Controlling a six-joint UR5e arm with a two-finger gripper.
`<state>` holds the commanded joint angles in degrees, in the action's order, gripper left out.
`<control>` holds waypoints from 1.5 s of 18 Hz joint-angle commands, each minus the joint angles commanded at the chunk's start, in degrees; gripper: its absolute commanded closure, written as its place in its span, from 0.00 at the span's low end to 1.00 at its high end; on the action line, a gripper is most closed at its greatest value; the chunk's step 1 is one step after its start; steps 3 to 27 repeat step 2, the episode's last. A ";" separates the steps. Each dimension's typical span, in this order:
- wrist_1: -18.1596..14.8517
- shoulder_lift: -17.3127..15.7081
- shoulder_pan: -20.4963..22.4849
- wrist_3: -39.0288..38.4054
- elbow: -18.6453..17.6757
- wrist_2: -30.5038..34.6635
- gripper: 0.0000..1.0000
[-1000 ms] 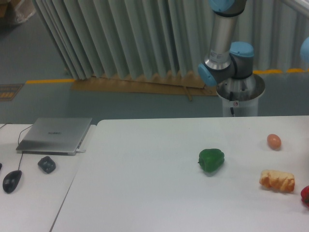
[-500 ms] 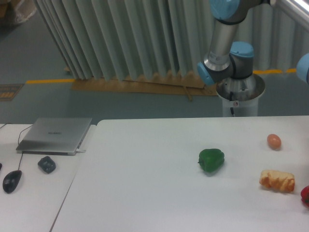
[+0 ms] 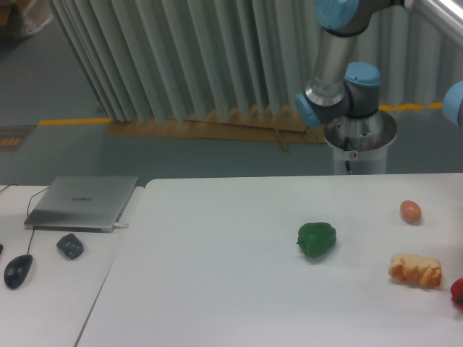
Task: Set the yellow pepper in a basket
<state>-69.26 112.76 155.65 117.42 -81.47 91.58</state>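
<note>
Camera view is showing only my grey-and-blue arm (image 3: 338,69) rising behind the white table (image 3: 217,275). My gripper and the yellow pepper are lying out of frame, so I cannot tell my jaws' opening.

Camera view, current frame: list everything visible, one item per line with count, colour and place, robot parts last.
green pepper: 1, green, middle-right of the white table
egg-like object: 1, orange-brown, right rear of the table
bread-like lump: 1, orange-yellow, right side, in front of the egg-like object
red object: 1, red, cut off at the right edge
laptop: 1, silver, closed, on the left desk
mouse: 1, black, left desk, near the front
dark lump: 1, dark grey, in front of the laptop
yellow pepper: 0, not in view
basket: 0, not in view
robot arm: 1, grey with blue joints, behind the table; end effector out of frame
</note>
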 joint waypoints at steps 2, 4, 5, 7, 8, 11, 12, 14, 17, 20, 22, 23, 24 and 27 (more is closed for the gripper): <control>0.00 0.00 0.09 0.00 0.00 0.00 0.00; 0.00 0.00 0.09 0.00 0.00 0.00 0.00; 0.00 0.00 0.09 0.00 0.00 0.00 0.00; 0.00 0.00 0.09 0.00 0.00 0.00 0.00; 0.00 0.00 0.09 0.00 0.00 0.00 0.00; 0.00 0.00 0.09 0.00 0.00 0.00 0.00; 0.00 0.00 0.09 0.00 0.00 0.00 0.00; 0.00 0.00 0.09 0.00 0.00 0.00 0.00; 0.00 0.00 0.09 0.00 0.00 0.00 0.00; 0.00 0.00 0.09 0.00 0.00 0.00 0.00; 0.00 0.00 0.09 0.00 0.00 0.00 0.00; 0.00 0.00 0.09 0.00 0.00 0.00 0.00; 0.00 0.00 0.09 0.00 0.00 0.00 0.00; 0.00 0.00 0.09 0.00 0.00 0.00 0.00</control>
